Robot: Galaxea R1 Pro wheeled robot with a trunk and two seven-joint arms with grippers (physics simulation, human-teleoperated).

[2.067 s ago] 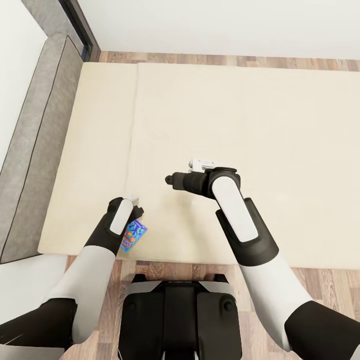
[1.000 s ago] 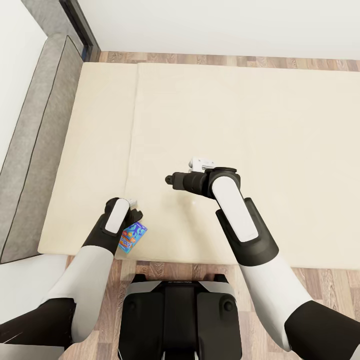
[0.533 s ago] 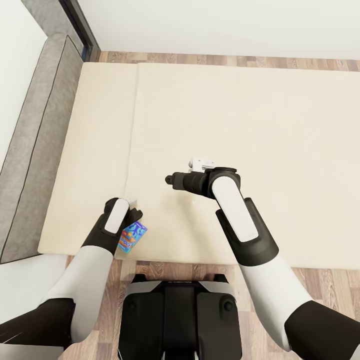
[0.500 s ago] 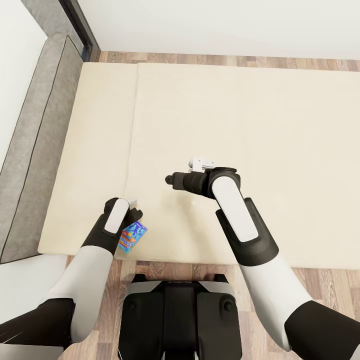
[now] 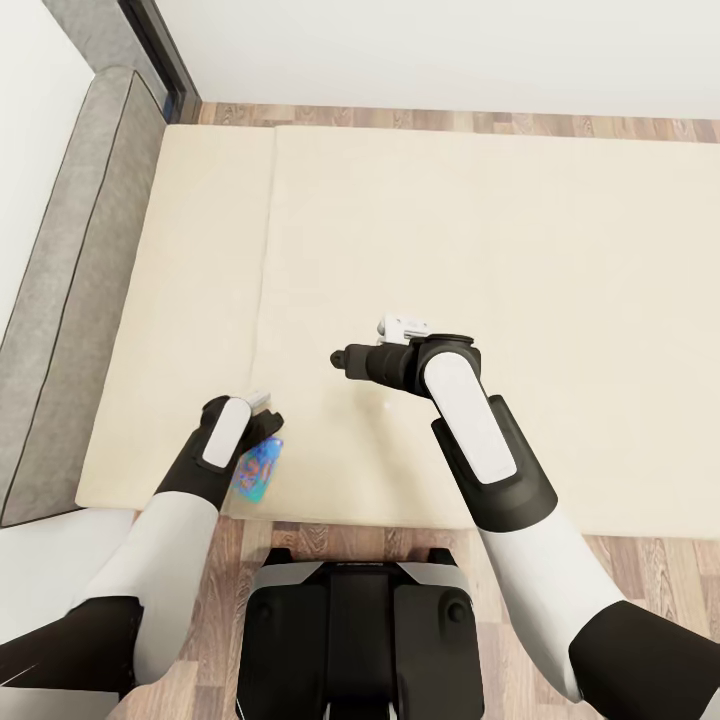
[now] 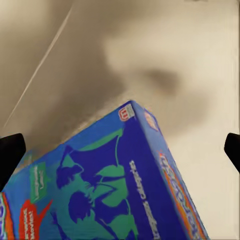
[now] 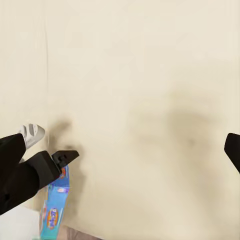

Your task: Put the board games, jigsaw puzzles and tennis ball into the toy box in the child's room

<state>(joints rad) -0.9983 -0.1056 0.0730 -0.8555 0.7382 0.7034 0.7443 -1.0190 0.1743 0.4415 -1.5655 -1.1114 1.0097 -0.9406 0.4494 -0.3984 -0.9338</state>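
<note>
1. Hanging low over the near edge of the bed [image 5: 450, 230], the left gripper [image 5: 262, 432] has the small blue cartoon-printed board game [image 5: 256, 470] at its fingertips.
2. From the head camera the box looks blurred and tilted, partly tucked under the left wrist, close to the mattress's front border and just above the wood-plank floor [image 5: 640, 570].
3. Seen through the left wrist camera, the board game [image 6: 110, 185] sits between the two dark fingertips [image 6: 10, 152] at the frame's sides; its blue face carries green figures and an orange-lettered edge, and one corner rises away from the shadowed cream surface.
4. Whether the left fingers actually press on the box cannot be told from these views.
5. Further in over the mattress, the right gripper [image 5: 340, 358] points toward the robot's left, well apart from the box.
6. Through the right wrist camera its dark fingertips [image 7: 233, 150] stand wide apart with nothing between them, and beyond them the left gripper [image 7: 62, 157] shows over the board game [image 7: 56, 205], which stands on edge.
7. A seam [image 5: 264, 270] runs across the mattress, and a grey upholstered headboard [image 5: 70, 270] borders it on the robot's left.
</note>
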